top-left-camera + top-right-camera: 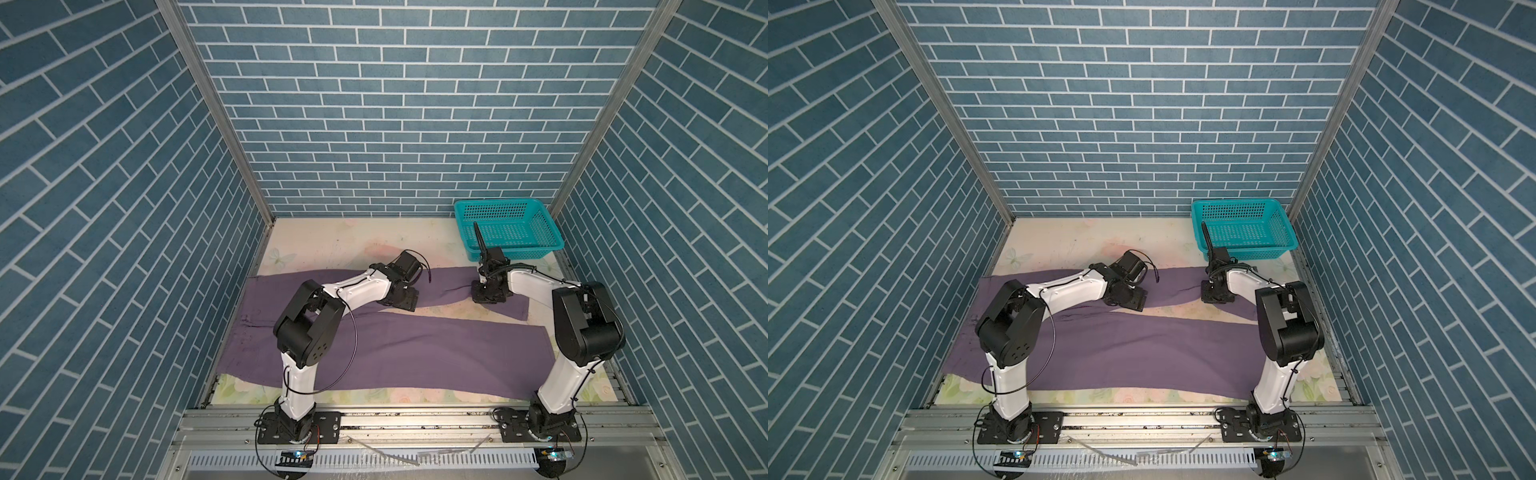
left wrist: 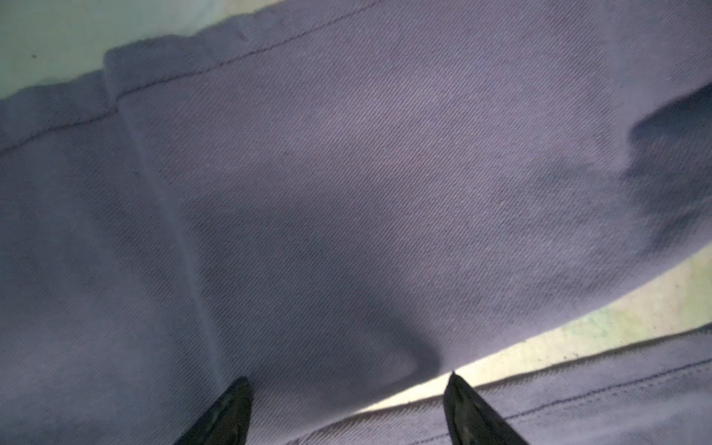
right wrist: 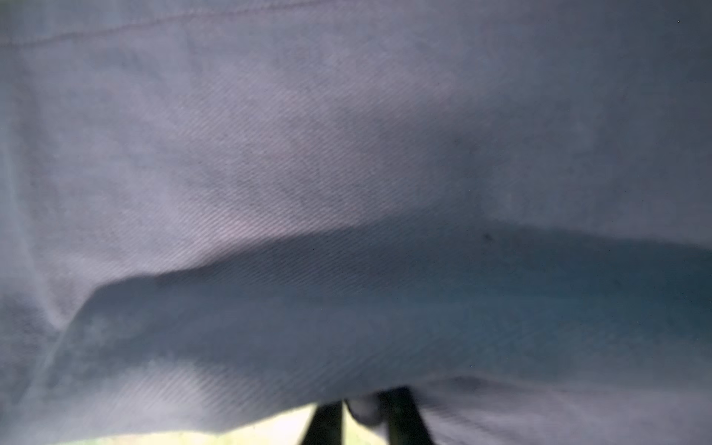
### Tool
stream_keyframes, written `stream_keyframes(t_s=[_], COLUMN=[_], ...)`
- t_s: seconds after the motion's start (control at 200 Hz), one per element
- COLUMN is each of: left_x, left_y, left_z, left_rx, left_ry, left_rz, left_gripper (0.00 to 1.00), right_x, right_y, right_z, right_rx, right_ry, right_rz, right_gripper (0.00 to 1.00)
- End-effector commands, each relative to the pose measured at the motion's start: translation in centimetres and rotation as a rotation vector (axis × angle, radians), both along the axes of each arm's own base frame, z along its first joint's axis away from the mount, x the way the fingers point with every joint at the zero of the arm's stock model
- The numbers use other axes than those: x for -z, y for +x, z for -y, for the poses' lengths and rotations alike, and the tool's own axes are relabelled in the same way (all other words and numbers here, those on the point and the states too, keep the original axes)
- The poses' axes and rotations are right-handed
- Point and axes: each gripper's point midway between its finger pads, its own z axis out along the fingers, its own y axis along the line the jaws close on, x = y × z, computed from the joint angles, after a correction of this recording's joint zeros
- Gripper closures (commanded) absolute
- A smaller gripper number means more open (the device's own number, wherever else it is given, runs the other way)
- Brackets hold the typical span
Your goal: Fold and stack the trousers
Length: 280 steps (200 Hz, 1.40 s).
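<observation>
Right gripper down, tight on trousers

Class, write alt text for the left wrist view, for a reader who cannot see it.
Close-up of mauve trousers filling the view. The dark jaws of the left gripper stand open over the cloth, near a strip of pale table cover between the legs.

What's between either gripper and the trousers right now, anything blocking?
Nothing visible. The left gripper is open directly over the far leg of the trousers. The right gripper is closed on a fold of that leg. The teal basket stands apart, beyond it.
</observation>
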Motion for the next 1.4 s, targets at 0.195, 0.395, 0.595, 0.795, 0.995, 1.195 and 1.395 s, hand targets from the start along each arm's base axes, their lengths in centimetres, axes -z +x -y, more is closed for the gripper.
stream_keyframes(t_s=[0.195, 0.395, 0.595, 0.795, 0.995, 1.195, 1.395], left_x=[0.9, 2.4, 2.6, 1.1, -1.4, -3.6, -2.9], left_y=[0.8, 0.8, 0.7, 1.8, 4.6, 7.8, 9.2], left_z=[2.3, 3.3, 3.5, 2.9, 1.5, -0.6, -0.1], left_rx=[0.102, 0.169, 0.212, 0.198, 0.130, 0.015, 0.016], left_ry=[0.008, 0.018, 0.032, 0.064, 0.098, 0.019, -0.039], left_rz=[0.006, -0.033, -0.055, -0.024, 0.036, 0.050, -0.008], left_gripper=[0.16, 0.23, 0.75, 1.00, 1.00, 1.00, 1.00], right_x=[-2.4, -5.4, -7.3, -8.1, -7.9, -7.6, -6.7], right_y=[-1.8, -3.2, -3.7, -4.4, -5.8, -6.8, -6.8], right_z=[-0.5, 1.4, 3.7, 5.5, 6.0, 6.5, 6.9], right_rx=[-0.018, 0.041, 0.117, 0.140, 0.136, 0.131, 0.147], right_ry=[0.055, 0.081, 0.127, 0.085, 0.065, 0.035, 0.011], right_rz=[-0.066, -0.142, -0.144, -0.149, -0.174, -0.196, -0.210], right_gripper=[1.00, 1.00, 1.00, 1.00, 1.00, 1.00, 1.00])
